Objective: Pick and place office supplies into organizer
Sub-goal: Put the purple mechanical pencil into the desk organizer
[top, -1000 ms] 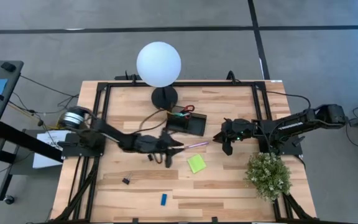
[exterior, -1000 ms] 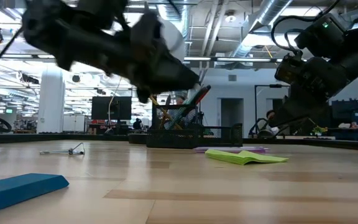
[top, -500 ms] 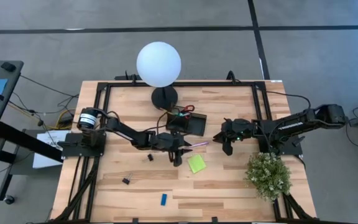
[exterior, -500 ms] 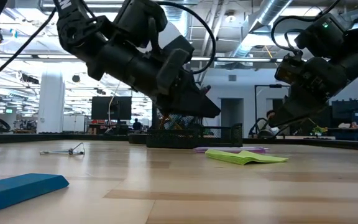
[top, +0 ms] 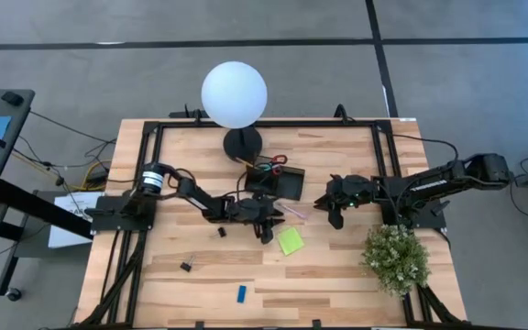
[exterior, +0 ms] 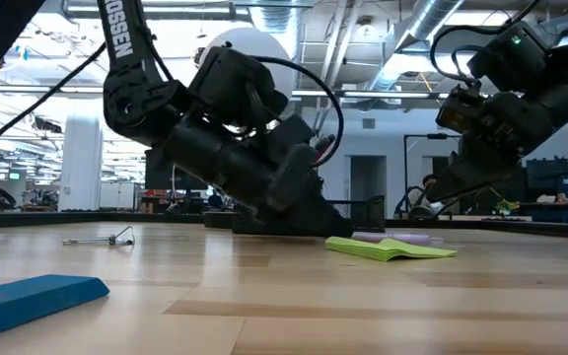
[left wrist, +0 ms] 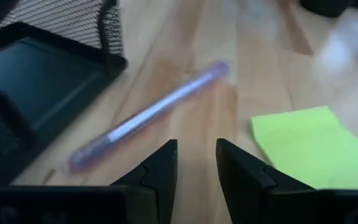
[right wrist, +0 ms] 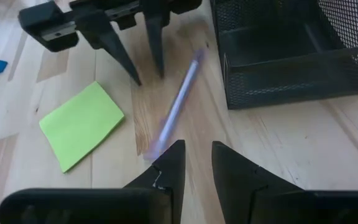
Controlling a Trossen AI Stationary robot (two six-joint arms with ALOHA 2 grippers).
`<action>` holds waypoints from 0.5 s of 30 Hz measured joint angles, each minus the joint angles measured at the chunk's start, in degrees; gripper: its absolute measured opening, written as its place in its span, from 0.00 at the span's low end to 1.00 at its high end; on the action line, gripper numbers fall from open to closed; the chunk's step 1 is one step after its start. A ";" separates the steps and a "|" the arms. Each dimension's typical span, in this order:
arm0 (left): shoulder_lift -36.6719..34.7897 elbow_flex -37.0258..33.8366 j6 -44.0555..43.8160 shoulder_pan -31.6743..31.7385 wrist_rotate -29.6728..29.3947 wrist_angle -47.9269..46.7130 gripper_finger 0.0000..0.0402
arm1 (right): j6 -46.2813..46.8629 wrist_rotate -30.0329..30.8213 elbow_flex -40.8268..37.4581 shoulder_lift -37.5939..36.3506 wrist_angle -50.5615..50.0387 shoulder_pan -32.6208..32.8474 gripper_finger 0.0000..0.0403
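A light purple pen [left wrist: 148, 112] lies on the wood between the black mesh organizer [top: 280, 183] and the lime-green sticky-note pad [top: 290, 241]. My left gripper [left wrist: 196, 155] is low over the table just short of the pen, open by a narrow gap, with nothing between its fingers; it also shows in the right wrist view [right wrist: 148, 78]. My right gripper [right wrist: 196, 155] hovers open on the pen's other side, right of the organizer [right wrist: 291, 56]. Red-handled scissors [top: 276, 161] stick out of the organizer's far end. A blue eraser [top: 242, 293] and a black clip [top: 185, 267] lie toward the near edge.
A white globe lamp [top: 235, 94] on a round black base [top: 243, 142] stands just behind the organizer. A green potted plant [top: 395, 257] sits at the near right corner. Another small dark clip [top: 220, 232] lies beside my left arm.
My left gripper has come down and toward the table's right edge, closing on the pen and the sticky pad, and now sits low over the wood with its fingers tipped further down. The pen has turned and shifted; the pad and my right gripper have stayed put.
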 joint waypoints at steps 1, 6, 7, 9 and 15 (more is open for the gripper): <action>0.02 -0.04 0.00 0.03 0.17 0.70 0.26 | -0.03 0.01 0.00 0.00 0.06 0.00 0.18; 0.04 -0.04 3.17 0.02 3.64 6.95 0.26 | -0.04 0.00 0.00 0.00 0.08 0.00 0.18; 0.04 -0.03 4.71 0.08 3.79 7.63 0.26 | -0.04 0.00 0.00 0.00 0.12 0.00 0.18; -0.05 -0.02 7.74 0.47 3.94 7.99 0.26 | -0.06 0.00 0.00 0.00 0.13 0.00 0.18; -0.14 -0.02 6.83 3.01 5.89 8.20 0.26 | 1.42 -1.16 0.00 0.47 -0.03 0.04 0.18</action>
